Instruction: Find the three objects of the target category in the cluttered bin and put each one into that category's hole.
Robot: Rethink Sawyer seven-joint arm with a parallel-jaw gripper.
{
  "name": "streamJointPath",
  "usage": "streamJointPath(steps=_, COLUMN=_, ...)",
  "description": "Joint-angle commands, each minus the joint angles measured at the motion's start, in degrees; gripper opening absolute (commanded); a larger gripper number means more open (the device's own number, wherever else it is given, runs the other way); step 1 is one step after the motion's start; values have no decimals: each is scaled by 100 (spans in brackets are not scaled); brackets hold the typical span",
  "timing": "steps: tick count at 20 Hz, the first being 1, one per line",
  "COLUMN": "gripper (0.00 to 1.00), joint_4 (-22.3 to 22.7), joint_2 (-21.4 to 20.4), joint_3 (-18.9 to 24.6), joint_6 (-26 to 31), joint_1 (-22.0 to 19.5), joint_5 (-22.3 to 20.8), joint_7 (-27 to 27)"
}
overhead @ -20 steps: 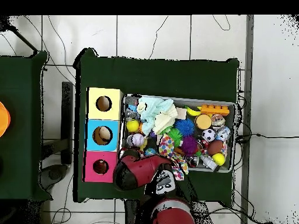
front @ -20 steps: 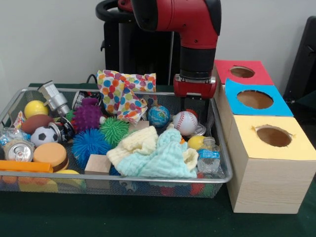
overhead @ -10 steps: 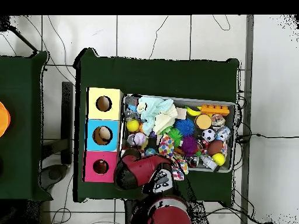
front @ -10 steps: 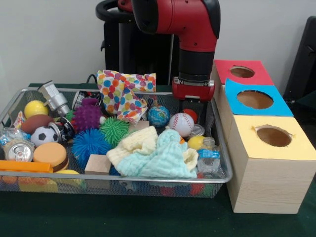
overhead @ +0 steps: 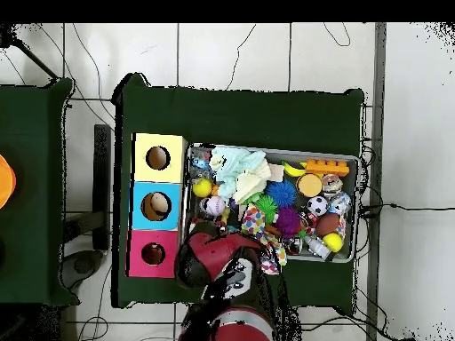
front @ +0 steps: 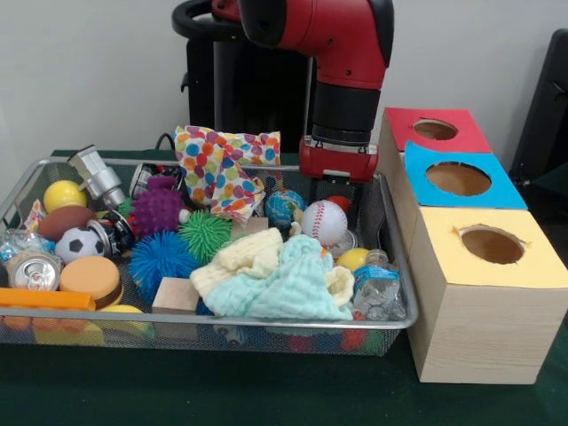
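A: Gripper (front: 340,197) now w/ baseball (front: 323,221) just below-front; fingers hidden, can't tell if clamped.
B: Vs earlier?
A: Arm about as high, baseball in about the same spot in bin (front: 397,306).

From above, the red arm (overhead: 213,257) covers the wire bin's (overhead: 348,160) corner nearest the pink box (overhead: 153,254); blue (overhead: 155,206) and yellow (overhead: 158,158) boxes adjoin
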Motion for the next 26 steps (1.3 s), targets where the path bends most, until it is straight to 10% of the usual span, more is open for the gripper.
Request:
streamJointPath(steps=1, gripper=100, joint_4=-1322, joint_2=175, joint_3=-636, joint_6=-732, joint_1=252, joint_5=-114, joint_7=-82)
streamJointPath(steps=26, gripper=100, joint_4=-1193, joint_2=209, joint_3=65, joint_6=-181, joint_1=-298, joint_5=-512, joint_7=83)
